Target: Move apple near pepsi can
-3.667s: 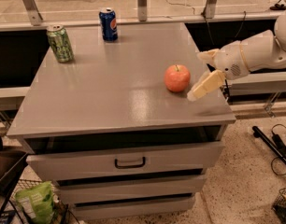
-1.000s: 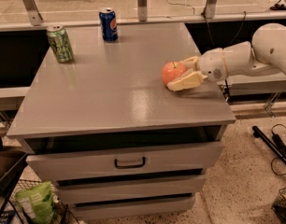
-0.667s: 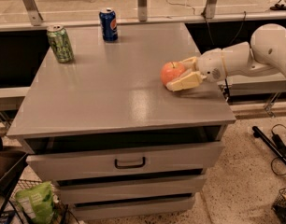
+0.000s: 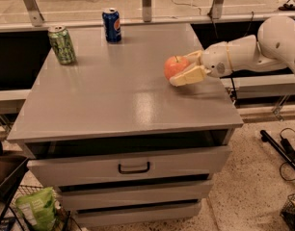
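Note:
The orange-red apple (image 4: 174, 66) is at the right side of the grey cabinet top (image 4: 113, 95). My gripper (image 4: 180, 70) reaches in from the right and is shut on the apple, one cream finger behind it and one in front. The apple looks held just above the surface. The dark blue pepsi can (image 4: 111, 25) stands upright at the back edge of the top, far to the left of and behind the apple.
A green can (image 4: 61, 44) stands upright at the back left corner. Metal rail posts (image 4: 146, 1) run behind the top. Drawers with a black handle (image 4: 134, 168) are below. A green bag (image 4: 36, 208) lies in a wire basket at left, and cables (image 4: 282, 148) on the floor at right.
The gripper closed in around the apple from the right. Since about a second ago, the apple and gripper have shifted slightly back together.

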You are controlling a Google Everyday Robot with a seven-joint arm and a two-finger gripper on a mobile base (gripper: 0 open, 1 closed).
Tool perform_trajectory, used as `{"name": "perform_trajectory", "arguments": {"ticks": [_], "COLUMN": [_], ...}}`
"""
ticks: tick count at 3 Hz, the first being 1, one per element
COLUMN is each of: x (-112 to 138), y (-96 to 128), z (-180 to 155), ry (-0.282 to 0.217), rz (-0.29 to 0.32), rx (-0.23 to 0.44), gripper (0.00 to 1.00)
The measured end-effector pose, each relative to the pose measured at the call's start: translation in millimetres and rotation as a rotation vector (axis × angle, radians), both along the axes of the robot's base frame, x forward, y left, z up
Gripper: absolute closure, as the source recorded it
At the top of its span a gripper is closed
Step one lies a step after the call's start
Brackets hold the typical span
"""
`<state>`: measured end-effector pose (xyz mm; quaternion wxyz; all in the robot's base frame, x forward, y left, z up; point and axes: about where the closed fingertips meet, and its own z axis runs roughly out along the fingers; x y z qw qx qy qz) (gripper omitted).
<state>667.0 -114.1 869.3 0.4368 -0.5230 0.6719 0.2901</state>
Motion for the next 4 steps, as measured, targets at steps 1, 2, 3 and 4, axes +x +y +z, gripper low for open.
{"name": "perform_trajectory", "arguments": {"ticks": [1,2,3,4], "x": [15,41,78,113], "y": [-6,-13,-19,-4], "z": [24,49,67,85], "ry": [-0.019,-0.038,-0.065,-0.122], "rz": [-0.062,-0.142,-0.228,-0.264], "rx": [-0.01,-0.048,-0.07,-0.033], "gripper": [1.0,1.0,1.0,1.0]}}
